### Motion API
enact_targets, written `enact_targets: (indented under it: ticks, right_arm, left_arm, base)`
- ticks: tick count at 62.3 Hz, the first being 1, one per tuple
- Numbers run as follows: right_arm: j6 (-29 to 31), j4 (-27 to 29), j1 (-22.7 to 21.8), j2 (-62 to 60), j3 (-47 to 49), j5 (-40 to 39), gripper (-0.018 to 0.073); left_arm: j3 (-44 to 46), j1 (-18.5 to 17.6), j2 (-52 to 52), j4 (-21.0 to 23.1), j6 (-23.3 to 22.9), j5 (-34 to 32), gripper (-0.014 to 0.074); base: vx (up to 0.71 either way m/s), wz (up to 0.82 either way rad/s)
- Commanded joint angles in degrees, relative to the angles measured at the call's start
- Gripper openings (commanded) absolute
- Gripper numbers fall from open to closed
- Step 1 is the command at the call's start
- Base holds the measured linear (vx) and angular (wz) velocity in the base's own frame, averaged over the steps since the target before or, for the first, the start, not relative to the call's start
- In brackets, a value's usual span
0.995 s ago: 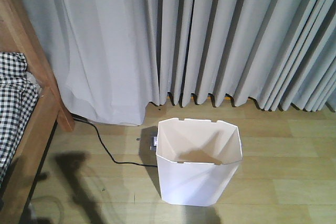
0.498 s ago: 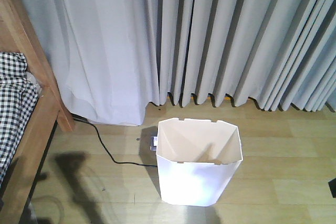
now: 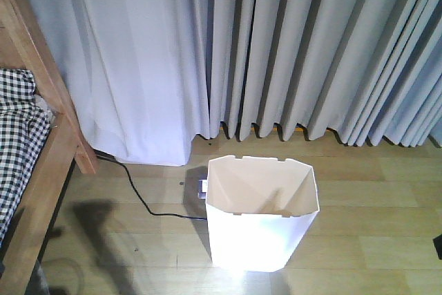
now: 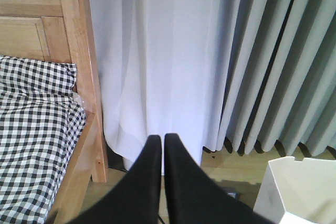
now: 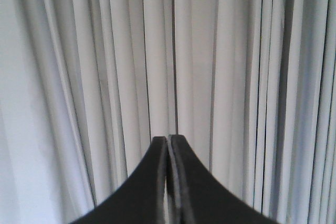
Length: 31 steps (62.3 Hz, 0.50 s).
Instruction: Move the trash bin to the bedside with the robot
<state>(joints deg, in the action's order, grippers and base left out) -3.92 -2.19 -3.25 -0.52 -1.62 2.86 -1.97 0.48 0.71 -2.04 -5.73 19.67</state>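
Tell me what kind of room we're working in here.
Most likely a bedroom: a wooden bed frame with black-and-white checked bedding, floor-length grey curtains, and a white trash bin standing on wood-look flooring.

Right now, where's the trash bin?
Front view: the trash bin stands on the wood floor before the curtains, right of the bed frame, apart from it; a black cable lies between.

Front view: high, angled down at floor, bin [image 3: 262, 219], curtain [image 3: 290, 46]. Left wrist: low, level, faces bed [image 4: 42, 129] and curtain; shares bin corner, bed with front. Right wrist: close on curtain only.
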Motion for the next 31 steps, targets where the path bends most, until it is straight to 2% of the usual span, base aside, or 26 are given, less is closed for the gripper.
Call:
enact_targets:
  ticks: [1,12,31]
  right_arm:
    - [1.55,-0.76,0.06,-0.79,-0.37,-3.88,-0.0009]
    - [4.95,-0.76,0.06,-0.79,-0.37,-3.39,-0.0009]
    - [4.88,-0.68,-0.05,-0.79,-0.37,-2.86,-0.0009]
  left_arm:
    - [-0.19,-0.01,-0.32,0.13,-0.25,-4.06,-0.0006]
    - [-0.19,-0.01,-0.32,0.13,-0.25,-4.06,-0.0006]
    - [-0.19,-0.01,-0.32,0.13,-0.25,-4.06,-0.0006]
  base:
    - [0.00,0.00]
    - [0.00,0.00]
    - [0.00,0.00]
